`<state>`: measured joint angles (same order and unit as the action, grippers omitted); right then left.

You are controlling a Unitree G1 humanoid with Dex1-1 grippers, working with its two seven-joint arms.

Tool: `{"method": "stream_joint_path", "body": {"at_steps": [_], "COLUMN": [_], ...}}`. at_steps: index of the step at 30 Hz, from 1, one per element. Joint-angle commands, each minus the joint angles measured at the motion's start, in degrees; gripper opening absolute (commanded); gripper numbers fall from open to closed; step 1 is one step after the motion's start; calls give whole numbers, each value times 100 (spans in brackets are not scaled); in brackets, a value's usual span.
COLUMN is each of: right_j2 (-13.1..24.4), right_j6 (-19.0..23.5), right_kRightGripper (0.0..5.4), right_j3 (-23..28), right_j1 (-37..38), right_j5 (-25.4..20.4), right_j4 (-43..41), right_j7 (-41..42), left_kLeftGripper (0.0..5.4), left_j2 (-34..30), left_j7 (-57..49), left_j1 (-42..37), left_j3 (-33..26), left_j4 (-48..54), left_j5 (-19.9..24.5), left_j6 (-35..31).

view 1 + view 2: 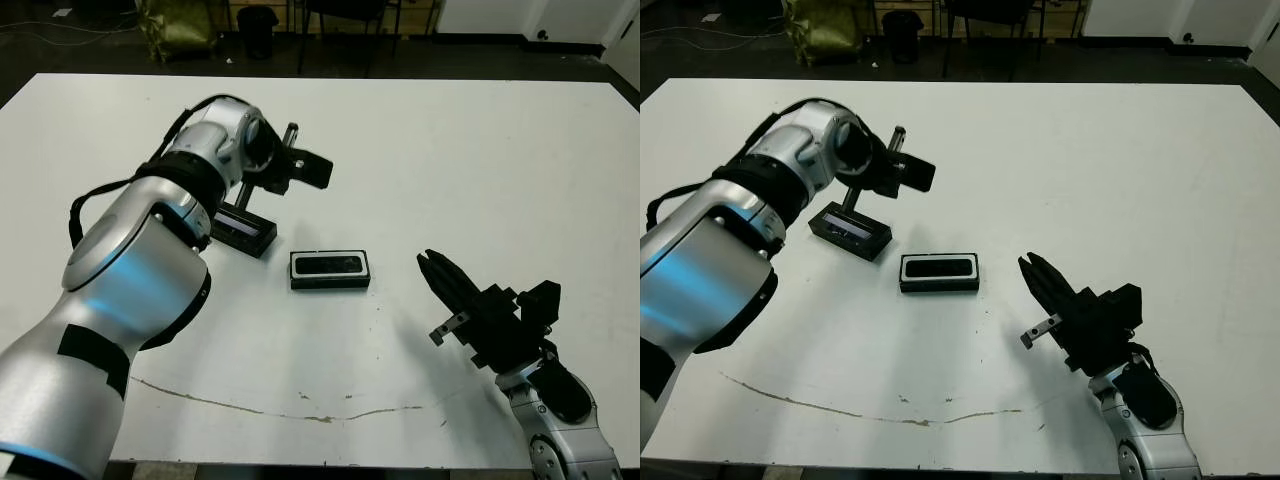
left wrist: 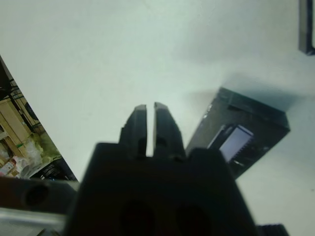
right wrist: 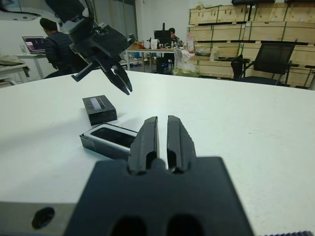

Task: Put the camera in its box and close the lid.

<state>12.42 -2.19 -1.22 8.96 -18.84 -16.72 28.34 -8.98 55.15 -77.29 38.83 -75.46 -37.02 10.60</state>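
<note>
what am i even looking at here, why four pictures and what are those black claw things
It is a humanoid robot at a white table. Two pictures come from its head, looking down; the other two come from cameras on its wrists, looking along the fingers. The claws are its grippers. The left gripper hangs above the lid, a flat black cover with a pale strip. The right gripper hovers beside the box, a small white-lined tray with the dark camera lying in it. Both grippers' fingers look closed together and hold nothing. A person sits at a desk beyond the table.
</note>
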Motion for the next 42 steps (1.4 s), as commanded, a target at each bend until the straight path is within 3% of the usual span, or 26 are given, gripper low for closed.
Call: {"method": "stream_joint_path", "body": {"at_steps": [1,10,42], "right_j2": [-5,-21,-35], "right_j6": [18,-155,-103], "right_kRightGripper": [2,2,2], "right_j3": [43,48,66], "right_j1": [55,87,189], "right_j5": [-107,-144,-113], "right_j4": [96,210,126], "right_j7": [44,134,5], "left_kLeftGripper": [0,0,0], "left_j2": [2,85,314], "left_j7": [-74,-101,687], "left_j1": [170,253,373], "left_j3": [-20,48,504], "left_j4": [-87,-94,-107], "left_j5": [-72,-200,-733], "left_j6": [-64,-124,256]}}
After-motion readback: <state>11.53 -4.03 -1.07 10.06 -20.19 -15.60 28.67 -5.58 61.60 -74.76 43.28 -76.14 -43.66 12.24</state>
